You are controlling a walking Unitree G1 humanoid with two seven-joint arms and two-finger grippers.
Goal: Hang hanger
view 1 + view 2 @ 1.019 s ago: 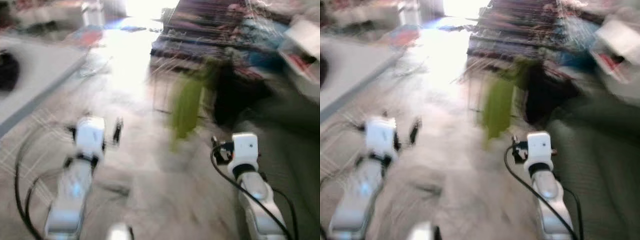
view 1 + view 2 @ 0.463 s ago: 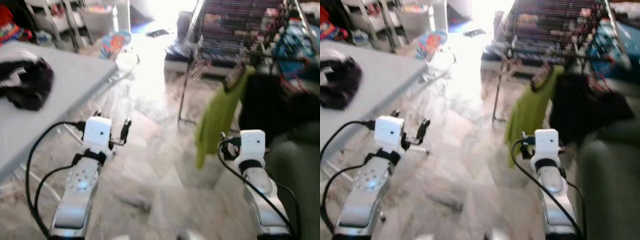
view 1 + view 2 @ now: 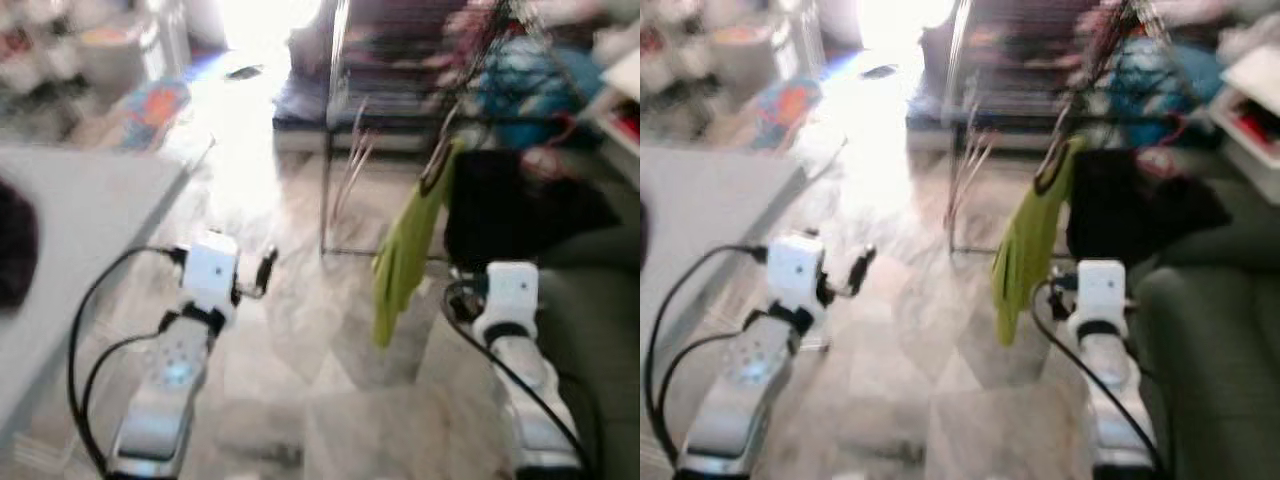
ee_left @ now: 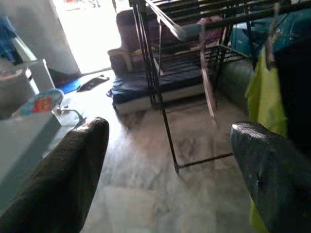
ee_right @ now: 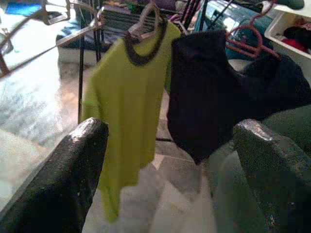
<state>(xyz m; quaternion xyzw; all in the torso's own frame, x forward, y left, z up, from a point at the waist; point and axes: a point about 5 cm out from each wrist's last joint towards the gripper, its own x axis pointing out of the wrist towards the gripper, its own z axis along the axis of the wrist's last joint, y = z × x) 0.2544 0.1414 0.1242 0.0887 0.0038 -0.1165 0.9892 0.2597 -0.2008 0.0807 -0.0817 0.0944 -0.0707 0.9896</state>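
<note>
Green shirt (image 5: 124, 102) and black garment (image 5: 214, 99) hang on the drying rack (image 4: 163, 92) at 1 o'clock; grey table (image 3: 75, 230) at 9 o'clock. Left hand (image 4: 167, 160) and right hand (image 5: 167, 167) both spread wide, empty.

Bare floor (image 3: 300, 330) lies open between both arms. Ahead, drying rack (image 4: 160, 73) legs, lime shirt (image 5: 127, 107) and black garment (image 5: 214, 97) hang in the way. Grey table (image 3: 80, 230) on the left, dark sofa (image 3: 1200, 340) on the right.

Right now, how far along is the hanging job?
Not done yet, though the green shirt hangs on its hanger from the rack, beside a black garment. In hand: nothing; the left pincer and right pincer are open and empty. Left: reaching the rack and handling the hanger, though blur limits certainty.
</note>
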